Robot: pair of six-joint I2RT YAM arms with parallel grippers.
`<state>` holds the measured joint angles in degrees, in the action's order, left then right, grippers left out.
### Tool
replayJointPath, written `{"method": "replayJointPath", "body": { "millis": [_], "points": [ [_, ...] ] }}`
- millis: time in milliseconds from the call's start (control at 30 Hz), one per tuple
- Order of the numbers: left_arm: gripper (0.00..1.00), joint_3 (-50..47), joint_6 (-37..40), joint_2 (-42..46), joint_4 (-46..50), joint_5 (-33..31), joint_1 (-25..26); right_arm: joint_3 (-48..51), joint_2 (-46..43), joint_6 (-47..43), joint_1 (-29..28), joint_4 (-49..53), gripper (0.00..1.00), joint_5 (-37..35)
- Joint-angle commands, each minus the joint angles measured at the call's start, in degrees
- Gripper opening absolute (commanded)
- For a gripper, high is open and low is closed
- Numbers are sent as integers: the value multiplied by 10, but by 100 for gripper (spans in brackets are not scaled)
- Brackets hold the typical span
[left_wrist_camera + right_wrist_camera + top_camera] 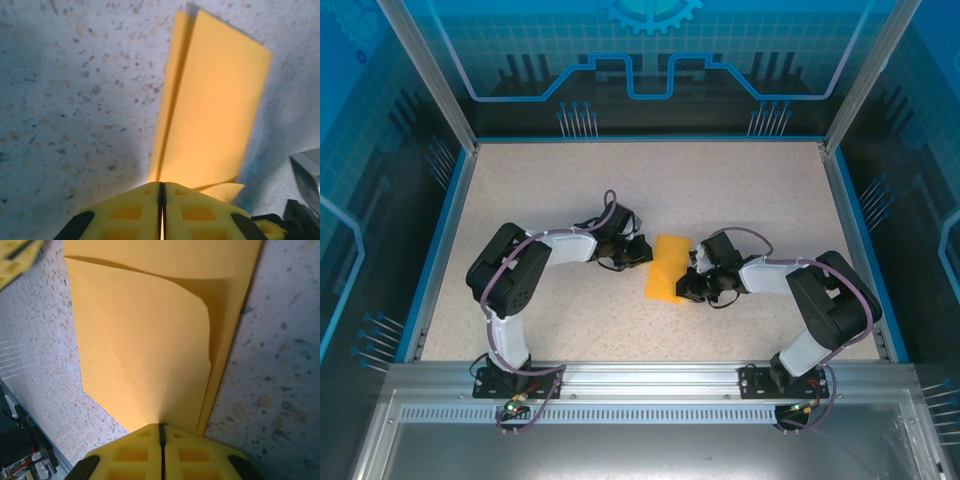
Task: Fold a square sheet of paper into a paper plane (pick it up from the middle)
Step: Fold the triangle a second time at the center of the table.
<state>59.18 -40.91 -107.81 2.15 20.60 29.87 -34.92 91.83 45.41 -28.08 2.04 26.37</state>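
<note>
The paper (667,268) is in the middle of the table (570,180), between the two grippers. From above it reads as a folded orange-yellow strip, longer than wide, running from far to near and leaning a little to the left at its near end. Whether it lies flat on the table or is raised slightly cannot be told.

The left gripper (640,250) meets the paper's far left edge. In the left wrist view its yellow fingers (125,212) are pressed together with only a thin dark seam between them, and the paper (215,110) runs straight out from that seam, but they are not pinching its edge. There the sheet shows two layers with a long fold line, and a small flap curls out just beside the fingertips.

The right gripper (692,283) meets the paper's near right edge. In the right wrist view its fingers (200,455) are likewise pressed together, pinching the paper (145,340) where it enters the seam. An upper layer with a curved, slightly lifted edge lies over a lower one.

Both arms reach in from the near edge, the left arm (510,270) bent from the left, the right arm (825,295) from the right.
</note>
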Motion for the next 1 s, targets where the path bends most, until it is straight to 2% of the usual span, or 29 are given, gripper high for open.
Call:
{"method": "replayJointPath", "body": {
  "millis": [0, 233, 400, 800, 967],
  "points": [
    [13, 16, 12, 52, 17, 20, 4, 17, 10, -6, 3, 68, 8, -33],
    [12, 17, 16, 35, 7, 58, 44, 16, 9, -5, 4, 66, 8, -31],
    [11, 13, 7, -8, -11, 63, 46, 16, 7, -4, 3, 62, 9, -27],
    [7, 20, 32, -55, 52, -1, 46, -24, -56, -1, 1, 55, 14, 8],
    [7, 20, 33, -55, 54, 3, 45, -66, -29, -3, -9, 55, 15, 19]
  ]
}}
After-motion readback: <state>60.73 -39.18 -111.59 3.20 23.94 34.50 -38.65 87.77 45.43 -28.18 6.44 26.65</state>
